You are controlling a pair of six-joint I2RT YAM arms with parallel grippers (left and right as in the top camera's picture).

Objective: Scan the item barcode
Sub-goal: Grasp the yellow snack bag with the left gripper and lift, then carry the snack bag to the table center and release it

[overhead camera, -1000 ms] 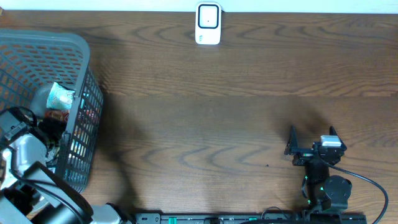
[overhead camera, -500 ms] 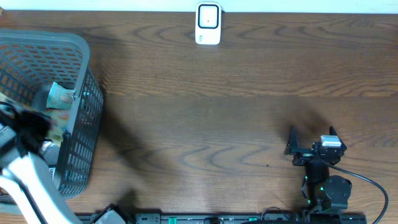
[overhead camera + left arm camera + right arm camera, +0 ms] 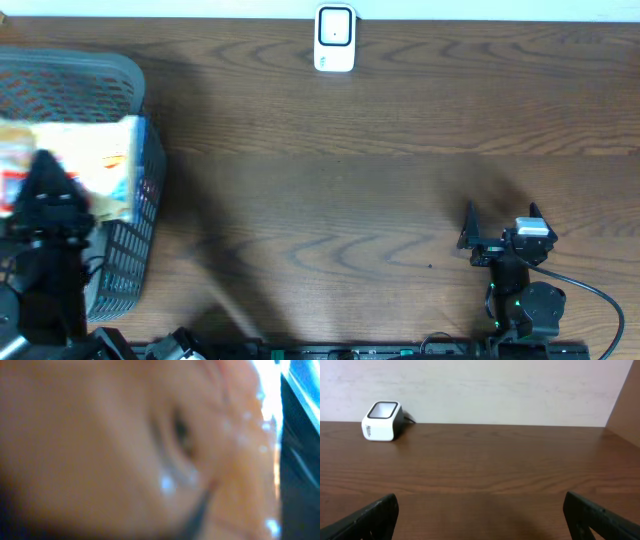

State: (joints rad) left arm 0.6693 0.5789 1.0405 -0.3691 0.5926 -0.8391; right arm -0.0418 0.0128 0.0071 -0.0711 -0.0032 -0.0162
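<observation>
A large flat packet (image 3: pixel 100 165), white and orange with a blue edge, hangs over the grey basket (image 3: pixel 120 68) at the far left. My left gripper (image 3: pixel 46 168) is shut on it from the near side. In the left wrist view, blurred orange wrapping (image 3: pixel 125 450) fills the frame and hides the fingers. No barcode can be made out. The white scanner (image 3: pixel 334 38) stands at the table's far edge, also seen in the right wrist view (image 3: pixel 381 420). My right gripper (image 3: pixel 499 218) rests low at the front right, open and with nothing in it (image 3: pixel 481 510).
The basket's mesh wall (image 3: pixel 140 225) stands at the left edge of the wooden table (image 3: pixel 330 200). A pale wall (image 3: pixel 480 385) rises behind the scanner. A black cable (image 3: pixel 590 290) loops beside the right arm's base.
My left gripper closed inside the basket and came up with the large packet, which now covers the basket's contents. The right arm has not moved.
</observation>
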